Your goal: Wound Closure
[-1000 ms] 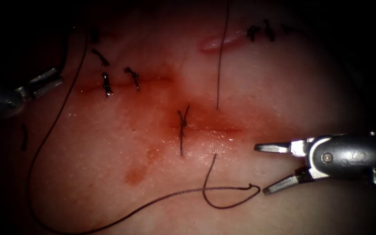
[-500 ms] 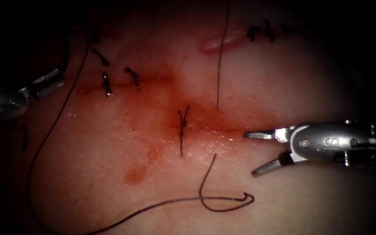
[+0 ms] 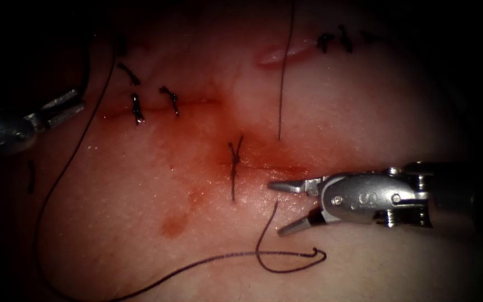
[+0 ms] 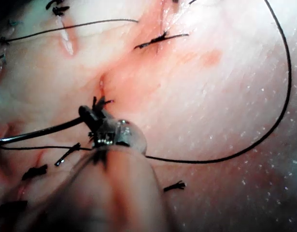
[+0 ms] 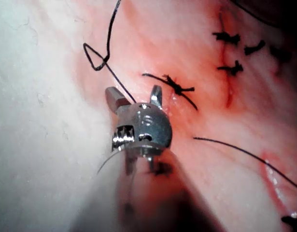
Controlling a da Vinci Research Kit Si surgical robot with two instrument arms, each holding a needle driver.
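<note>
R tool (image 3: 285, 208) fingers are spread wide, nothing held, astride thread (image 3: 268, 226) where it exits tissue (image 3: 141, 212) (just below cut (image 3: 269, 166)). L tool (image 3: 57, 109) fingers: nearly closed, holding the needle.

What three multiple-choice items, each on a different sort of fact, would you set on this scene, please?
1. Where is the right tool? A. left of the knotted stitch B. right of it, beside the cut C. at the upper stitches
2. What colour is the thread? A. white B. dark C. green
3. How are the right tool's jaws? A. open, empty B. shut on thread C. shut on tissue
B: it lies right of that stitch; B: it reads dark on the tissue; A: they stand apart, holding nothing.
</note>
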